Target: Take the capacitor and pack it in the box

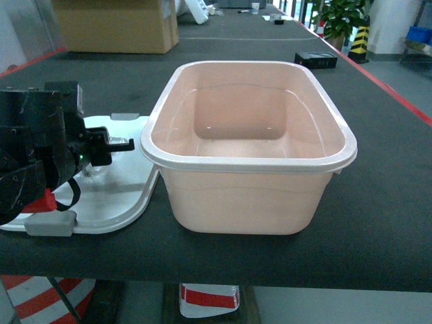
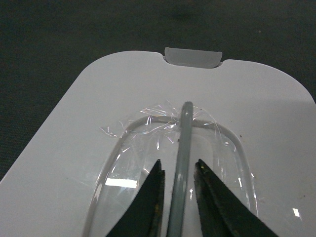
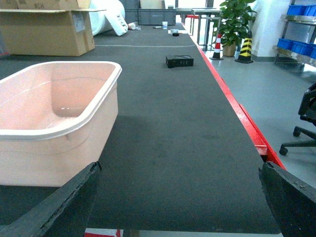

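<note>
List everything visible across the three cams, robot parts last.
box: 1, pale pink, centre of table, open, nothing seen inside
lid: 1, white with grey clasp, flat on table left of box
clear bag: 1, transparent, on lid under left gripper; contents unclear
table: 1, dark mat, red edge
cardboard carton: 1, brown, far left
black case: 1, far right on table
potted plant: 1, green, background
blue bins: several, shelf far right
left gripper: 1, black, over lid, straddling a grey rod
right gripper: 1, black, open, right of box

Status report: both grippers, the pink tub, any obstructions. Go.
Left gripper astride grey handle on white plastic lid, jaws apart. Right gripper open, empty. Pale pink plastic tub uncovered, unobstructed.
</note>
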